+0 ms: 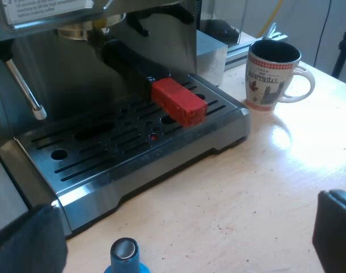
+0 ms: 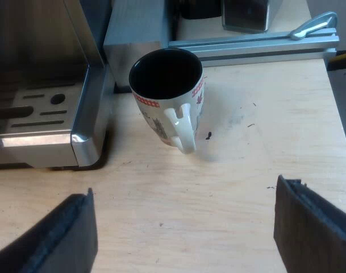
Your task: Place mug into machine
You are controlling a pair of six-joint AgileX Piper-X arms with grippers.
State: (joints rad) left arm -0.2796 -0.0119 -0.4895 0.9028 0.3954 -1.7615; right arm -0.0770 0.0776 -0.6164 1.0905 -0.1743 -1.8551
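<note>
A white mug (image 2: 167, 96) with a red pattern and a dark inside stands upright on the wooden table beside the espresso machine's drip tray (image 2: 36, 125). Its handle points toward my right gripper (image 2: 184, 227), which is open a little short of it, with nothing between its fingers. The mug (image 1: 272, 77) also stands beyond the tray's corner (image 1: 241, 116) as seen from my left arm. My left gripper (image 1: 184, 227) is open over the table before the machine. The holder's red-ended handle (image 1: 178, 101) sticks out over the tray.
A blue tamper (image 1: 124, 256) stands on the table between my left fingers. The steam wand (image 1: 25, 91) hangs over the tray's left end. A metal block (image 2: 136, 34) and an aluminium rail (image 2: 252, 45) lie just behind the mug.
</note>
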